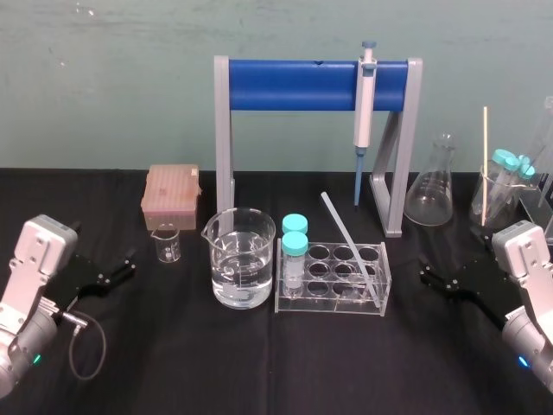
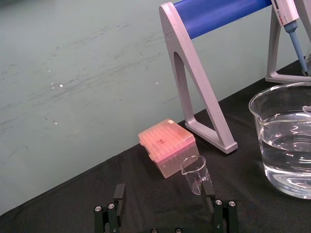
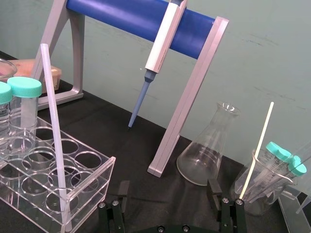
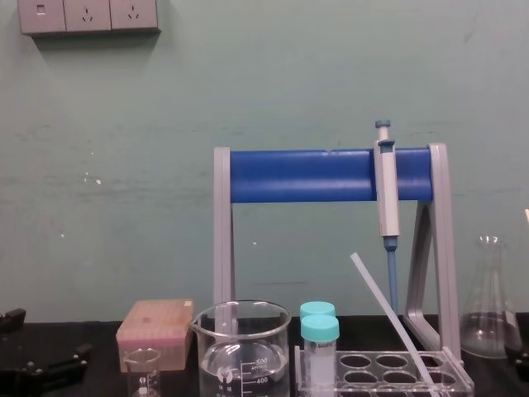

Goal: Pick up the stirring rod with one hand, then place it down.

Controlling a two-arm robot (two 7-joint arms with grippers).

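Observation:
The stirring rod [image 1: 348,239] is a thin, whitish translucent rod. It leans at a slant in a clear tube rack [image 1: 285,304] at the table's middle, its top pointing back and left. It also shows in the right wrist view [image 3: 54,131] and the chest view [image 4: 388,310]. My right gripper [image 1: 435,271] hovers open to the right of the rack, apart from the rod, fingers [image 3: 212,188] spread with nothing between them. My left gripper [image 1: 121,266] rests open at the far left near a small beaker [image 2: 195,174], holding nothing.
A large beaker of water [image 1: 243,258] stands left of the rack, which also holds two teal-capped tubes [image 1: 295,246]. Behind are a pink tip box [image 1: 171,190], a pipette [image 1: 365,95] on a blue-and-grey stand [image 1: 285,85], a conical flask [image 1: 430,190], and a beaker with capped tubes and a stick [image 1: 494,197].

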